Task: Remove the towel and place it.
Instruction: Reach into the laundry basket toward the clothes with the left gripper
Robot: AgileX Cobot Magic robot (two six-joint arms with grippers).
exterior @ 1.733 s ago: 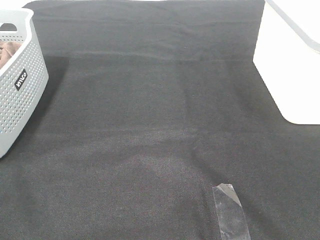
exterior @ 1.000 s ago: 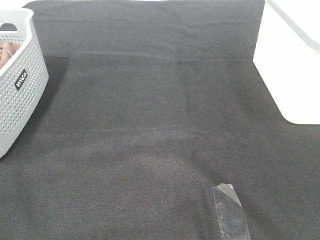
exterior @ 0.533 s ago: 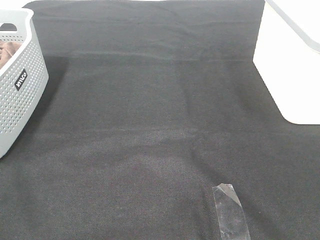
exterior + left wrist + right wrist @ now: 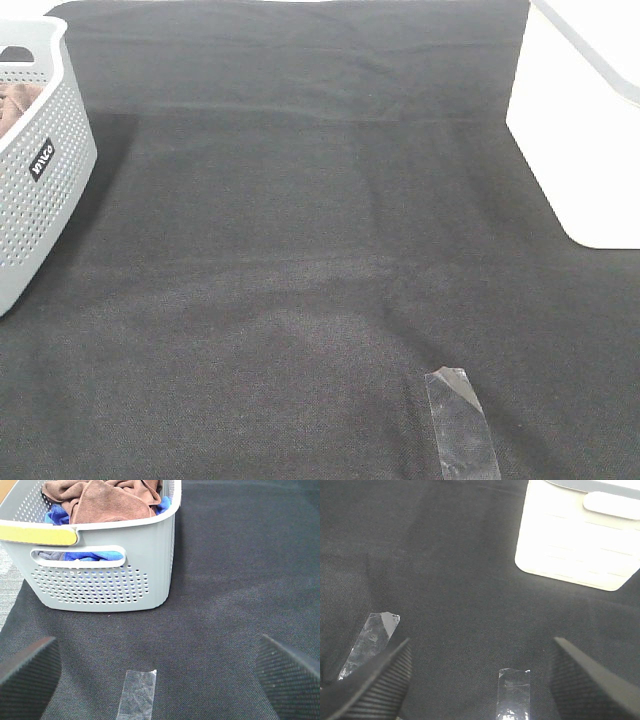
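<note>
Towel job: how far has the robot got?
Nothing looks done: the brown towel lies bunched in the grey basket. The left tool faces it, open and empty; the right tool is open over the black cloth. Grabbing, lifting out and placing remain.

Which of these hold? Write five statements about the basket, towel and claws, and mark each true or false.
1. The towel lies in the grey basket. True.
2. The left claw is shut on the towel. False: it is open and empty.
3. Some blue cloth lies in the basket too. True.
4. The right claw grips a tape strip. False: it is open, holding nothing.
5. The basket stands at the high view's right edge. False: it stands at the left edge.
</note>
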